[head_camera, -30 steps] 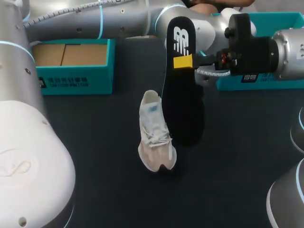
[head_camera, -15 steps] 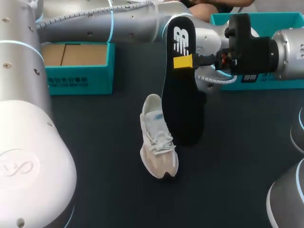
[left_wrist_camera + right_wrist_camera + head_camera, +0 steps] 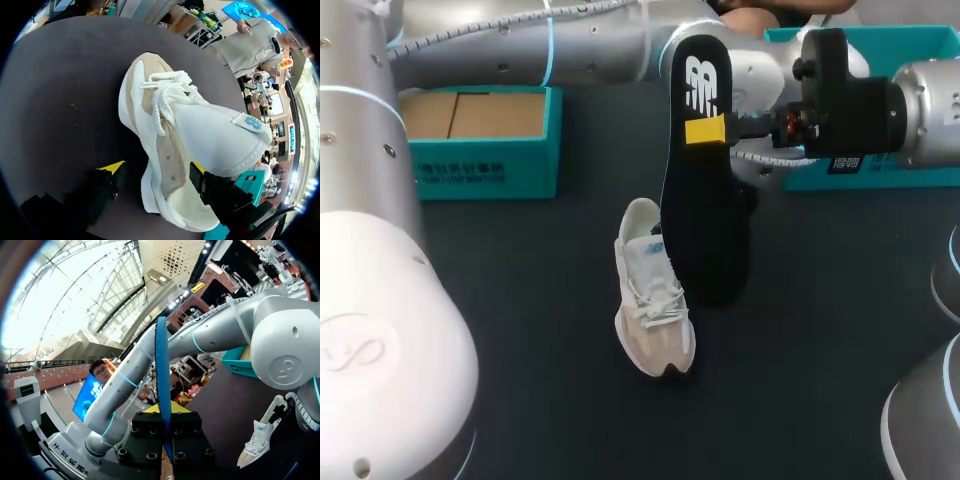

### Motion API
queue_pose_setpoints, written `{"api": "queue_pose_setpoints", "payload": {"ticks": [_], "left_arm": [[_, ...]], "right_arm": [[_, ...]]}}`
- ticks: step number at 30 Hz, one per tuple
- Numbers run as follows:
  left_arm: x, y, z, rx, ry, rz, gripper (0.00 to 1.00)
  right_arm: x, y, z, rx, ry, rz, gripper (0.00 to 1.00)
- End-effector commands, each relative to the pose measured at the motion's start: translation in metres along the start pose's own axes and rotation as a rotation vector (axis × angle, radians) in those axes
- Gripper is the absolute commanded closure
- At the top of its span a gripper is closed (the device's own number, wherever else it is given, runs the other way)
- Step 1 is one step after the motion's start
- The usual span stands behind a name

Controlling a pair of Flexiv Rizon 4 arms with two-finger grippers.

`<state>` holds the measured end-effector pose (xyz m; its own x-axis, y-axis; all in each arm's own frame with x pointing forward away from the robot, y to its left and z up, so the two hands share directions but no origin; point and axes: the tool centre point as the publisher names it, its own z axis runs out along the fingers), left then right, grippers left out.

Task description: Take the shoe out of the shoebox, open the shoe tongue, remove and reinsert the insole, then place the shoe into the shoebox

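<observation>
Far left: shoebox (image 3: 480,172), open top. Teal card walls, plain brown card inside. It sits well apart from the work, probably parked to take the shoe back later.

Centre: shoe (image 3: 653,300), out of the box and upright on its sole on the dark matte bench (image 3: 520,380), toe toward the robot. Soft white knit upper, tan suede-like panels, loose cord laces, thick pale foam sole.

Left gripper (image 3: 155,172) is at the heel, jaws either side of it, opening wider. They are not clamped.

Just right of the shoe: insole (image 3: 702,200), held up off the bench. Black, thin, flat foam with a long rounded outline and a white logo at the narrow end.

Right gripper (image 3: 166,412) has its jaws clamped on the insole's flat faces near the narrow end. My read is that this keeps the floppy sheet straight for feeding back in.
</observation>
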<state>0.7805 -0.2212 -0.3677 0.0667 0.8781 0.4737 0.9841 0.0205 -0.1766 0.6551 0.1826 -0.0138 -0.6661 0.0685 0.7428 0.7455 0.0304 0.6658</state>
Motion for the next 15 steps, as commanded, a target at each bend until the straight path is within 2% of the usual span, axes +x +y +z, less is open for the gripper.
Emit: {"api": "queue_pose_setpoints", "payload": {"ticks": [1, 10, 15], "left_arm": [[0.019, 0.006, -0.013, -0.025, -0.054, -0.019, 0.0], [0.032, 0.024, -0.04, -0.081, -0.131, -0.072, 0.0], [0.045, 0.032, -0.051, -0.1, -0.181, -0.112, 0.0]], "right_arm": [[0.0, -0.001, 0.002, -0.002, -0.002, 0.0, 1.0], [0.0, -0.001, 0.002, -0.002, -0.002, 0.0, 1.0], [0.0, -0.001, 0.002, -0.002, -0.002, 0.0, 1.0]]}}
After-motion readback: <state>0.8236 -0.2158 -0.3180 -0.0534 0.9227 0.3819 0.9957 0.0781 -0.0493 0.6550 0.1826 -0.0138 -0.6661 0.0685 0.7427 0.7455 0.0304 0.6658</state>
